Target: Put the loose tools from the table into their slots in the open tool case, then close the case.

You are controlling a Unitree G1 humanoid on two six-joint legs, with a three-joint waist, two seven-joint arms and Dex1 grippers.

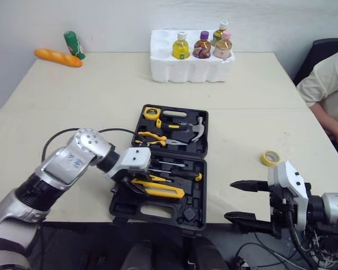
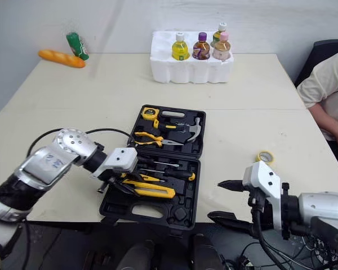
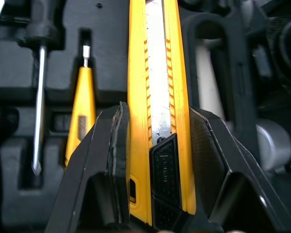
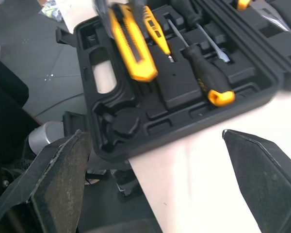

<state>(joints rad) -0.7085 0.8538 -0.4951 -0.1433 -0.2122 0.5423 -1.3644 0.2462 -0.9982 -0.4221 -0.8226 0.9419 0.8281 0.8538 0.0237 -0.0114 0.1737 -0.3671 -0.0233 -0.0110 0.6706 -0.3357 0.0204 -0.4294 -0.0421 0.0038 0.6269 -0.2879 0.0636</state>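
The black tool case [image 1: 119,209] lies open at the table's near edge, with pliers, a hammer and a tape measure in its far half. My left gripper [image 1: 136,185] is shut on a yellow utility knife [image 1: 159,189], held over the case's near half beside the screwdrivers [image 1: 177,174]. In the left wrist view the utility knife [image 3: 157,111] runs between my fingers [image 3: 106,160], next to a yellow tester screwdriver [image 3: 81,107]. My right gripper [image 1: 243,201] stands open at the table's front edge, right of the case, with nothing between its fingers.
A yellow tape roll [image 1: 270,158] lies on the table right of the case. A white foam tray [image 1: 163,70] with bottles stands at the back. A bread loaf [image 1: 58,57] and green can [image 1: 74,44] sit far left. A person's arm [image 1: 329,107] rests at the right edge.
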